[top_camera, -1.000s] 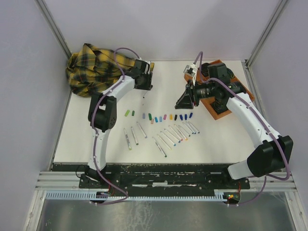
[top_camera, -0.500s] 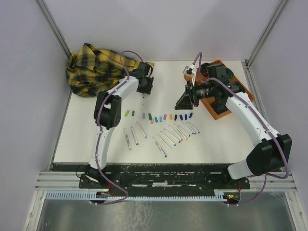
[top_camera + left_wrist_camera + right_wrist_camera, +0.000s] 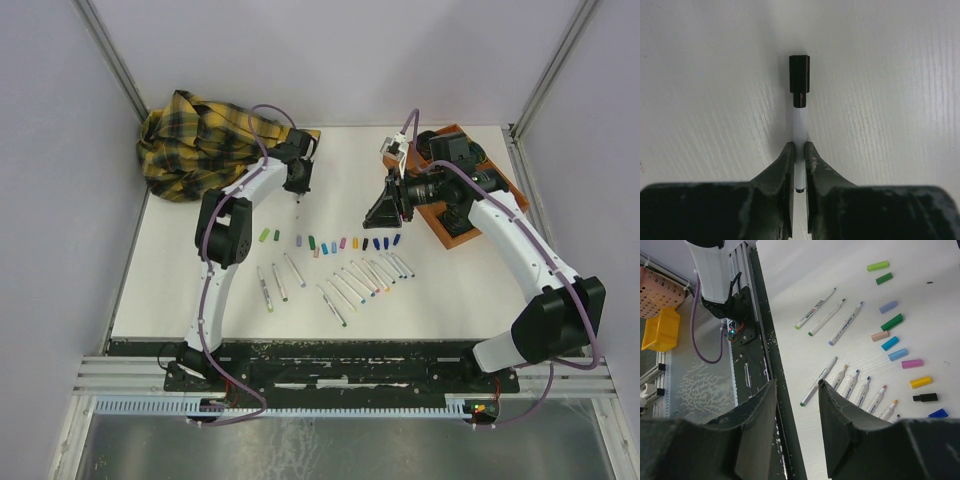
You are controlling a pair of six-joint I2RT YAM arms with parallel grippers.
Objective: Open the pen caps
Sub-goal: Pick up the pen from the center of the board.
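One black cap (image 3: 799, 80) sat on the white pen (image 3: 799, 117) near the table's (image 3: 450, 290) far edge, barrel pinched in the left claw (image 3: 799, 150); the empty, half-open right claw (image 3: 796, 390) would need to pull it straight off.

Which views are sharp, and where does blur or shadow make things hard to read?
Left wrist view: black cap and white pen sharp, faint shadow on their left; the dark jaws look slightly soft. Right wrist view: pen caps clear, the near jaws dark and blurred. Top external view: even light, no glare on the table.
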